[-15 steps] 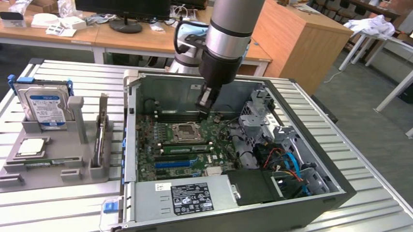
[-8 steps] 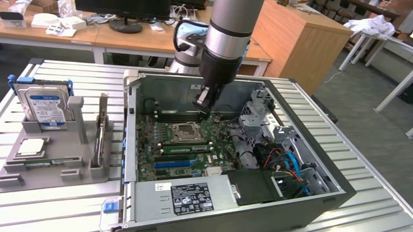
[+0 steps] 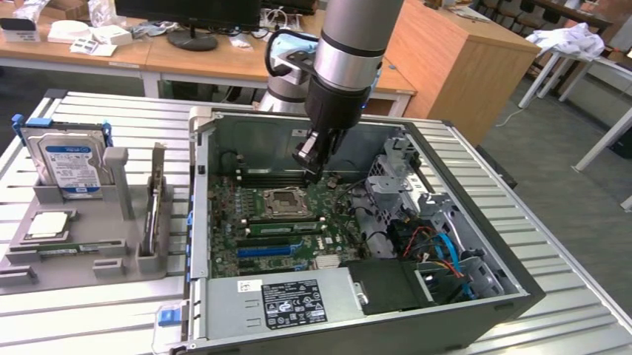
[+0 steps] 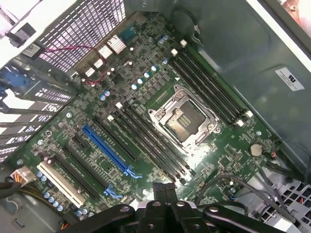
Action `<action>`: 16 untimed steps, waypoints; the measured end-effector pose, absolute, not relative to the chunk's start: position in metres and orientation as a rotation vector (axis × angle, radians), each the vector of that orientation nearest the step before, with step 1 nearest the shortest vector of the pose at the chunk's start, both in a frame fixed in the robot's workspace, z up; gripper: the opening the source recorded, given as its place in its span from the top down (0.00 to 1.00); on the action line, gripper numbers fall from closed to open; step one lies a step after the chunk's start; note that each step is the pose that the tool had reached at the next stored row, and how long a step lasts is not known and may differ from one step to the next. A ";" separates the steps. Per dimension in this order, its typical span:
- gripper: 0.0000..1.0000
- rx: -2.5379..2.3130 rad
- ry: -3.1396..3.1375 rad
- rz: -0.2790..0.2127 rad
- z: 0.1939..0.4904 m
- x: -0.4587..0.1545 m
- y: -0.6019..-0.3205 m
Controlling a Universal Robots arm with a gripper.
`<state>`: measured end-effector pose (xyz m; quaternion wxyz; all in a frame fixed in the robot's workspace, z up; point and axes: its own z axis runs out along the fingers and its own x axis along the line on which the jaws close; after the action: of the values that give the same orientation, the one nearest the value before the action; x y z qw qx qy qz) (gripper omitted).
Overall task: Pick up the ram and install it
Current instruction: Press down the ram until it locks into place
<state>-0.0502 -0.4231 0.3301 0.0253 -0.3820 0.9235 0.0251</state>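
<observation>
Fingers point(image 4: 164, 190) pressed together, nothing between them, over the motherboard point(image 4: 146, 121) near the CPU socket point(image 4: 182, 120). Exterior view: gripper point(image 3: 309, 164) inside the open case point(image 3: 513, 288); ram point(image 3: 281, 226) lies green beside the socket, already on the board.

open PC case point(image 3: 474, 296), hard drive point(image 3: 71, 164), monitor point(image 3: 188, 11)
</observation>
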 end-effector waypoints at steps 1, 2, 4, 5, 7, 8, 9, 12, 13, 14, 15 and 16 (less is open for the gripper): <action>0.89 -1.181 2.855 0.078 0.330 -0.050 -0.423; 0.89 -1.181 2.855 0.078 0.330 -0.050 -0.423; 0.89 -1.181 2.855 0.079 0.330 -0.050 -0.423; 0.89 -1.181 2.855 0.079 0.330 -0.050 -0.423; 0.89 -1.168 2.860 0.080 0.330 -0.050 -0.423; 0.89 -1.148 2.868 0.079 0.330 -0.050 -0.423; 0.89 -1.123 2.878 0.078 0.330 -0.050 -0.423; 0.89 -1.049 2.904 0.076 0.330 -0.050 -0.423; 0.89 -1.027 2.911 0.076 0.330 -0.050 -0.423; 0.89 -1.005 2.919 0.075 0.330 -0.050 -0.423; 0.89 -0.980 2.927 0.074 0.330 -0.050 -0.423; 0.89 -0.956 2.934 0.074 0.330 -0.050 -0.423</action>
<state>-0.0503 -0.4230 0.3297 0.0272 -0.3096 0.9502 0.0238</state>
